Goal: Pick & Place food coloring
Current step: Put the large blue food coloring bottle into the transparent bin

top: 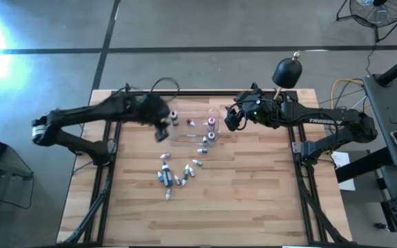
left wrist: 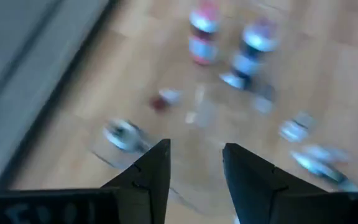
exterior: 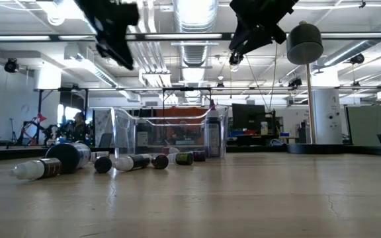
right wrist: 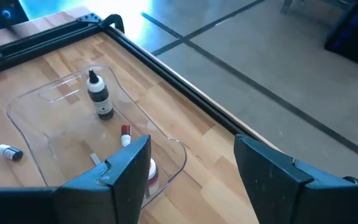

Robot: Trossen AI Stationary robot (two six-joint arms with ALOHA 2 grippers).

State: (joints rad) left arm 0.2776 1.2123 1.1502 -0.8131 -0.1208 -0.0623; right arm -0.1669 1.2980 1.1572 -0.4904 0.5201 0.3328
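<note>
Several small food coloring bottles [top: 174,176] lie on their sides on the wooden table, near the middle. More of them are inside a clear plastic tray [top: 185,132] farther back. One dark-capped bottle [right wrist: 98,96] stands upright in the tray. My left gripper [top: 163,129] hangs open above the tray's left end with nothing between its fingers [left wrist: 154,168]. My right gripper [top: 231,118] hangs open above the tray's right end, also with nothing in it [right wrist: 191,168]. In the low view both grippers, left [exterior: 114,39] and right [exterior: 256,33], are well above the tray [exterior: 144,132].
A black round-headed thing on a stand [top: 288,69] rises at the table's far right. Dark frame rails [top: 198,93] run along the table's far edge and sides. Bare wood [top: 253,200] lies in the near right part of the table.
</note>
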